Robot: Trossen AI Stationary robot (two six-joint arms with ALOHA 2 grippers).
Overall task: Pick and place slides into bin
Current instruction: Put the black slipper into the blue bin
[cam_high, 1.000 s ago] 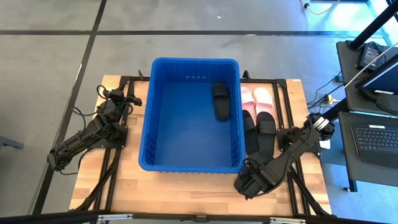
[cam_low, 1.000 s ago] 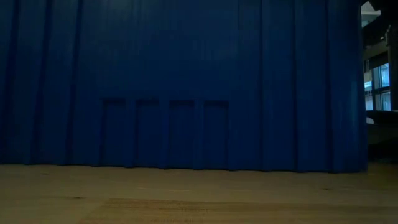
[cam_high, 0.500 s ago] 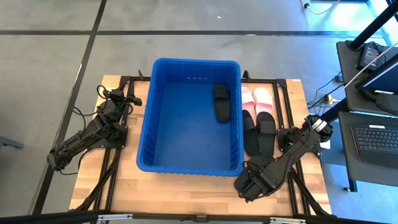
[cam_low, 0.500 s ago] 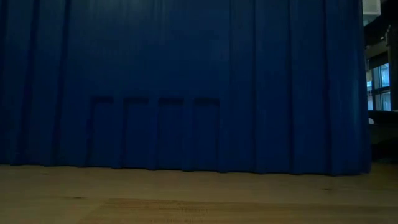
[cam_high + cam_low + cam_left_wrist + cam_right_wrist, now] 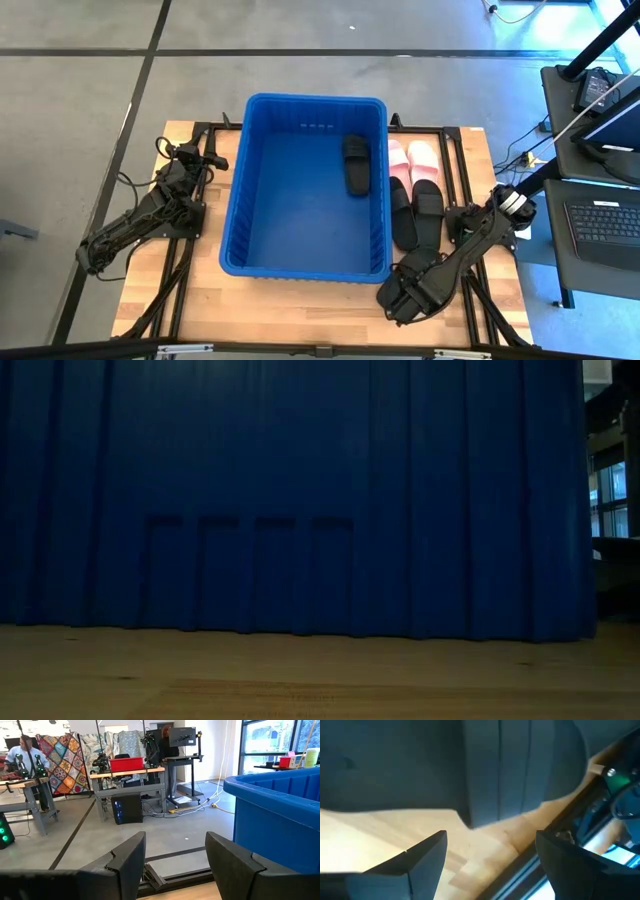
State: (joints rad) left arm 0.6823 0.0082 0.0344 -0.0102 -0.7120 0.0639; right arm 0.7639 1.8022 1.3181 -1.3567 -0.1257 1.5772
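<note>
The blue bin (image 5: 240,200) stands mid-table; its ribbed near wall (image 5: 300,490) fills the low view. One black slide (image 5: 357,163) lies on the bin's floor by its right wall. Two pink slides (image 5: 410,160) and two black slides (image 5: 416,212) lie side by side on the table right of the bin. My right gripper (image 5: 398,298) (image 5: 491,839) is open and low over the wood beside the bin's near right corner. A dark ribbed surface (image 5: 500,770) stands close before it; bin or slide, I cannot tell. My left gripper (image 5: 192,156) (image 5: 175,865) is open and empty left of the bin (image 5: 280,815).
A black metal frame (image 5: 455,160) runs round the wooden table top (image 5: 300,300). Bare wood lies along the near edge in front of the bin. Desks with a keyboard (image 5: 605,220) stand off the table's right side. A person (image 5: 22,750) sits far off in the room.
The bin has slid a little toward the table's left and near edges; its near wall shows lower and further left in the low view. It has been still for the last half second.
</note>
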